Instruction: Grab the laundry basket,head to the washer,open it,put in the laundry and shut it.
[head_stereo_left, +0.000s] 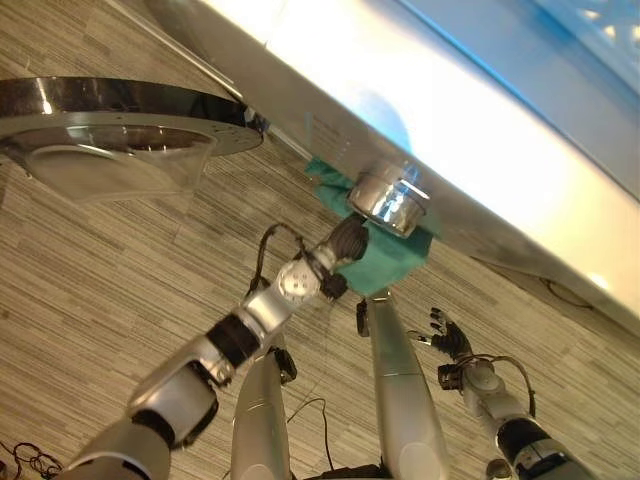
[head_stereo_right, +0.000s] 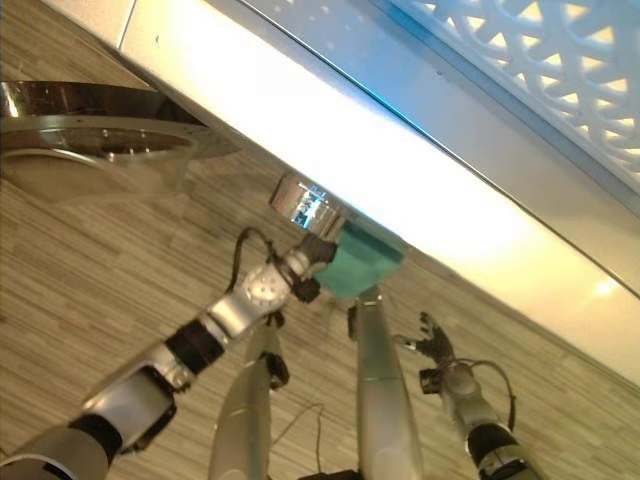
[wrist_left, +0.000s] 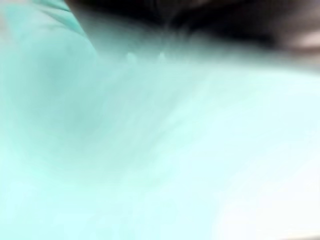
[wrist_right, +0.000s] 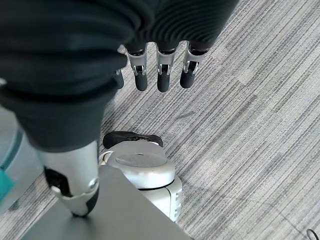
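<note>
A teal cloth (head_stereo_left: 398, 258) hangs at the washer's front, just under the edge of its bright white top (head_stereo_left: 470, 130), and lies right in front of the left wrist camera as the teal cloth (wrist_left: 150, 150). My left hand (head_stereo_left: 348, 240) reaches into that cloth; its fingers are hidden in it. A chrome knob (head_stereo_left: 388, 198) sticks out right above the cloth. The washer's round door (head_stereo_left: 120, 125), a chrome ring with a glass bowl, stands swung open at the left. My right hand (head_stereo_left: 447, 335) hangs lower right over the floor, its fingers (wrist_right: 160, 75) straight and empty.
A white lattice wall (head_stereo_right: 540, 60), like a basket's, lies beyond the washer top at the far right. Striped grey carpet (head_stereo_left: 90, 290) covers the floor under both arms and below the open door.
</note>
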